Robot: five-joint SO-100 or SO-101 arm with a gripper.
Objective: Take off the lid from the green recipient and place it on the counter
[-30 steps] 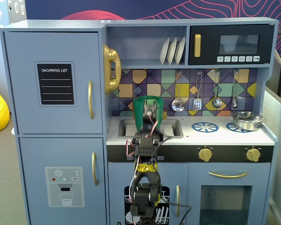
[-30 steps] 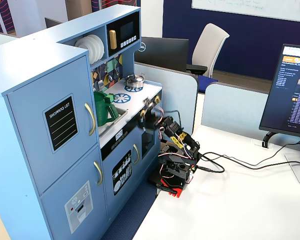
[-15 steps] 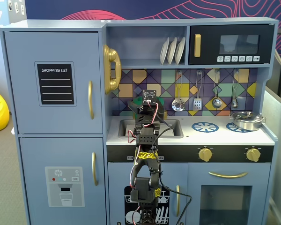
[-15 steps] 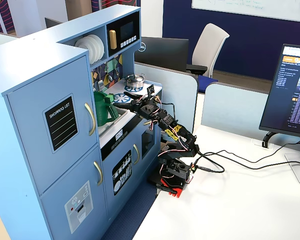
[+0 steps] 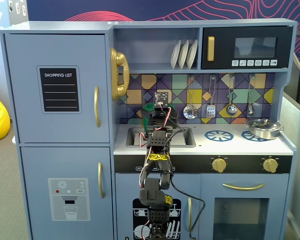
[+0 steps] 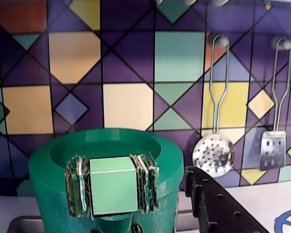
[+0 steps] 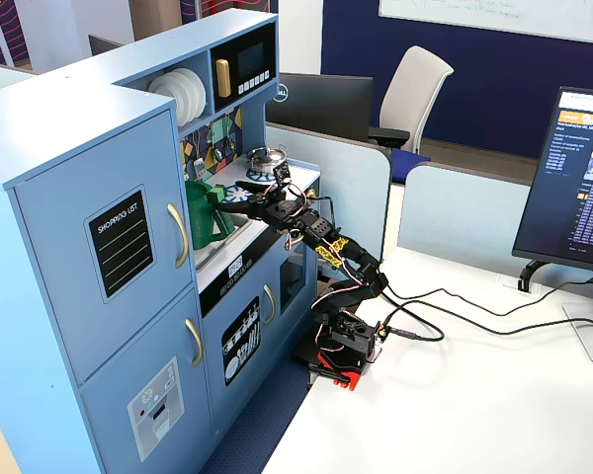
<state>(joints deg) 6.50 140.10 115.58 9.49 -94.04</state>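
Note:
My gripper is shut on the light-green square knob of the lid, with one pad on each side. In the wrist view only a short green stem shows under the knob; the lid's disc is out of frame below. The green recipient stands just behind the knob, its round top open and hollow. In a fixed view the arm covers most of it, and green shows beside the gripper over the sink. From the side, the pot stands at the counter's left end with the gripper beside it.
The white counter has blue burner rings and a silver pan at its right end. A skimmer and a spatula hang on the tiled back wall. A black bar with holes crosses the lower right of the wrist view.

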